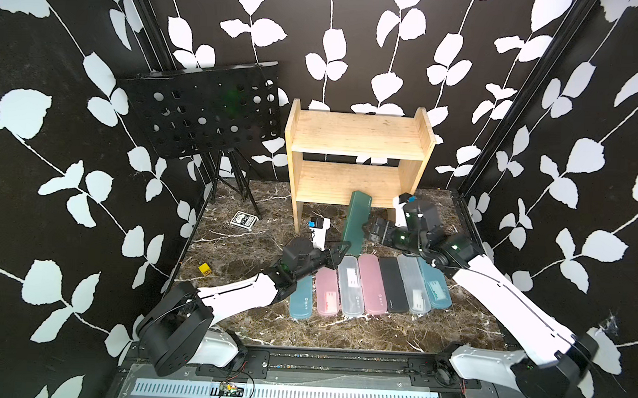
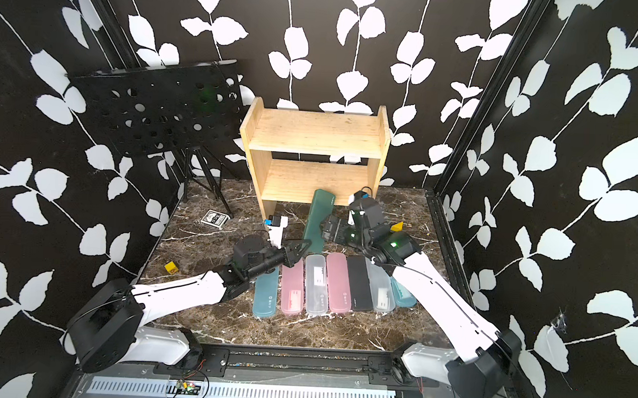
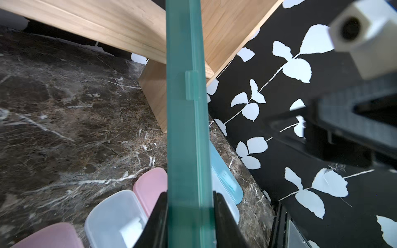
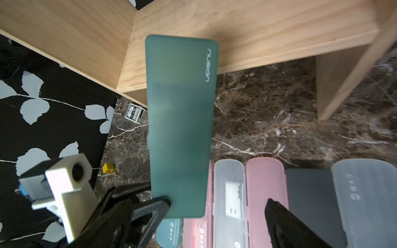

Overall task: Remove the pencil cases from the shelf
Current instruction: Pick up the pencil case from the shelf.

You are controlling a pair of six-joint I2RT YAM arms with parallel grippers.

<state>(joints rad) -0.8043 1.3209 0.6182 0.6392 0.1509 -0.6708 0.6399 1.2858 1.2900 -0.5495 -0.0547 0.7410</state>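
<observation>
Marble tabletop (image 1: 341, 334): left jaws grip the dark green case (image 1: 356, 220); right jaws open.

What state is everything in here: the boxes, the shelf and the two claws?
dark green case: closed, gripped at one end, tilted in front of the shelf.
row of seven cases: closed, lying flat side by side on the table.
shelf: upright, both tiers bare.
left gripper: shut on the dark green case.
right gripper: open, beside that case.
music stand: upright.

Dark green case (image 4: 180, 128), seemingly frosted; brown-marbled table (image 4: 268, 128).
</observation>
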